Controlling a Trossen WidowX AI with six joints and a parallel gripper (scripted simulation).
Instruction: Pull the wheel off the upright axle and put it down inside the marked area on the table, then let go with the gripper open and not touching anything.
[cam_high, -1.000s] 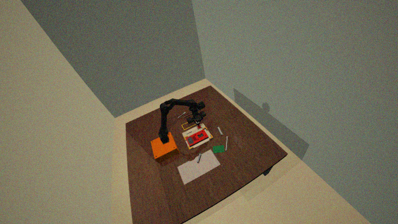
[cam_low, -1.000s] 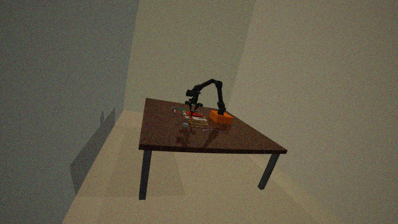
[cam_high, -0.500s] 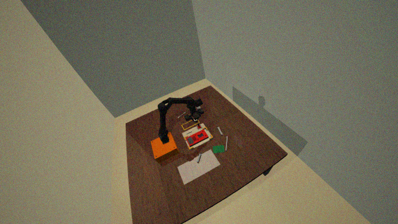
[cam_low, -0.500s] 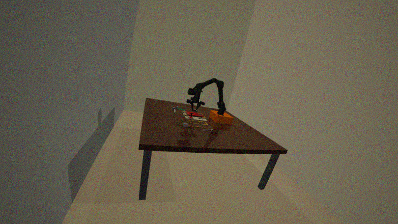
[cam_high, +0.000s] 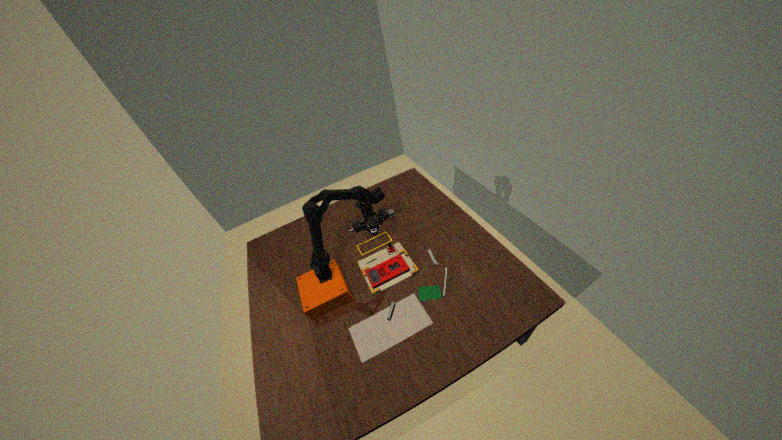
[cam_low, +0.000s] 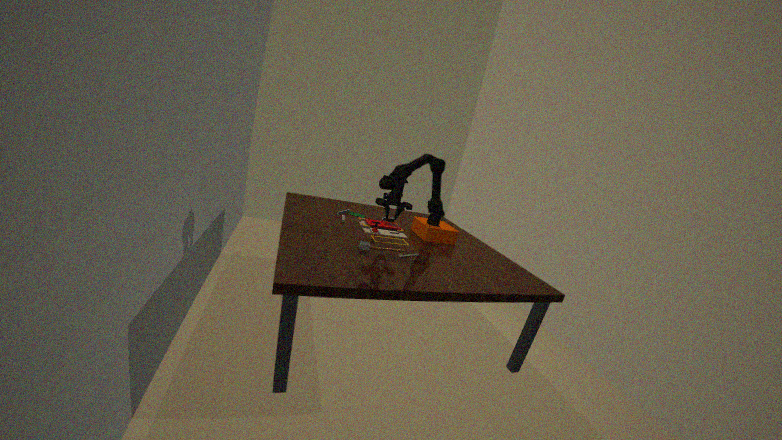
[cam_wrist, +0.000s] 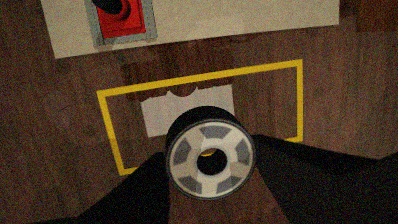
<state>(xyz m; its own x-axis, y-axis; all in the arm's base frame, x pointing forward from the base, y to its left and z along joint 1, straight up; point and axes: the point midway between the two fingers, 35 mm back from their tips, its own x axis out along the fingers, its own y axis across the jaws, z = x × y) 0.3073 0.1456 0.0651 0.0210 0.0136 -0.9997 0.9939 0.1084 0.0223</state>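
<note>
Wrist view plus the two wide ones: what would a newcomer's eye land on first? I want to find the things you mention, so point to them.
The wheel (cam_wrist: 212, 159), pale-spoked with a dark rim, held in the gripper (cam_high: 374, 229) (cam_wrist: 208, 152) low in the wrist view. Behind it, the yellow outline (cam_high: 358, 249) (cam_wrist: 200, 77) on the table. In the wide views, the orange base block (cam_high: 306, 295) (cam_low: 437, 234) under the black arm (cam_high: 316, 235) (cam_low: 436, 188).

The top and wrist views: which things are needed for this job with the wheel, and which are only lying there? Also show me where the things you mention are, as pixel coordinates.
For the job:
- wheel (cam_wrist: 212, 189)
- gripper (cam_high: 373, 228) (cam_low: 390, 218) (cam_wrist: 208, 152)
- yellow outline (cam_high: 360, 253) (cam_wrist: 301, 100)
- red axle mount (cam_high: 391, 250) (cam_wrist: 136, 25)

Only lying there:
- green rectangle (cam_high: 429, 293)
- large pale sheet (cam_high: 377, 338)
</note>
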